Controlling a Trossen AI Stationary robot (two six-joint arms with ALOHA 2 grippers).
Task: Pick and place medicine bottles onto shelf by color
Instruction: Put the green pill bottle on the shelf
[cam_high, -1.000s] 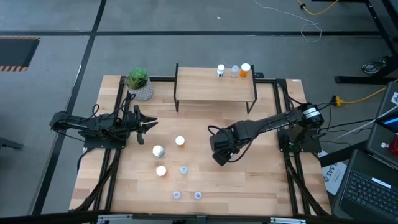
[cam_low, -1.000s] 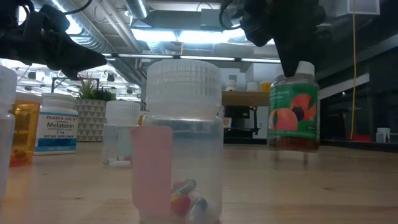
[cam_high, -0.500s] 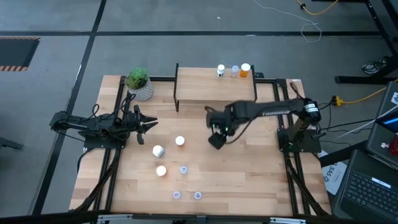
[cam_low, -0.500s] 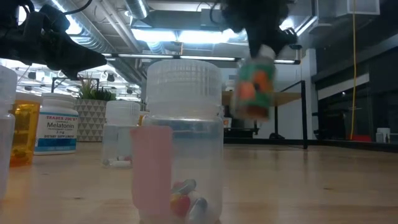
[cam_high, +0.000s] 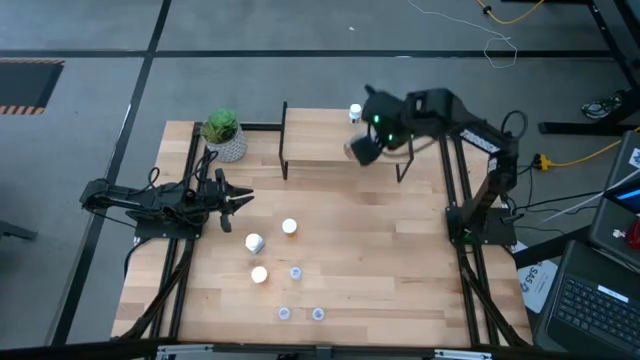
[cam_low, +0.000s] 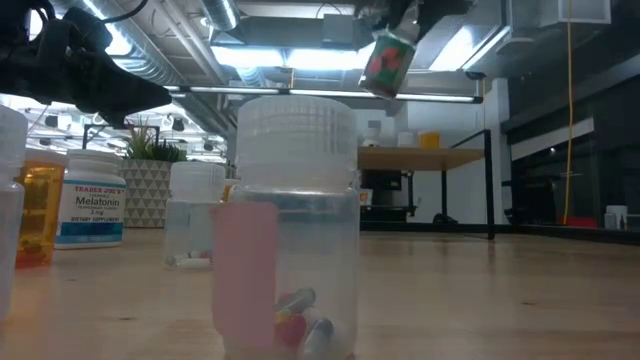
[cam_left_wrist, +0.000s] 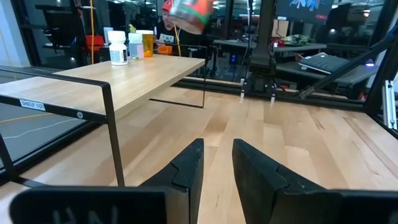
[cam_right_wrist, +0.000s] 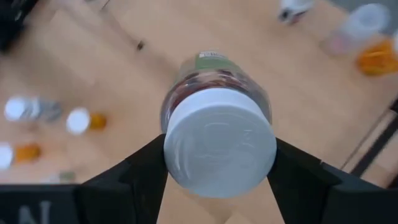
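Your right gripper (cam_high: 366, 146) is clamped on the large greenish bottle with a white cap (cam_right_wrist: 216, 118), holding it in the air above the light-wood shelf on black metal legs (cam_high: 320, 140), near its front edge. Your left gripper (cam_high: 243, 198) waits at the counter's (cam_high: 400, 260) left side, its jaws slightly apart, gripping nothing.
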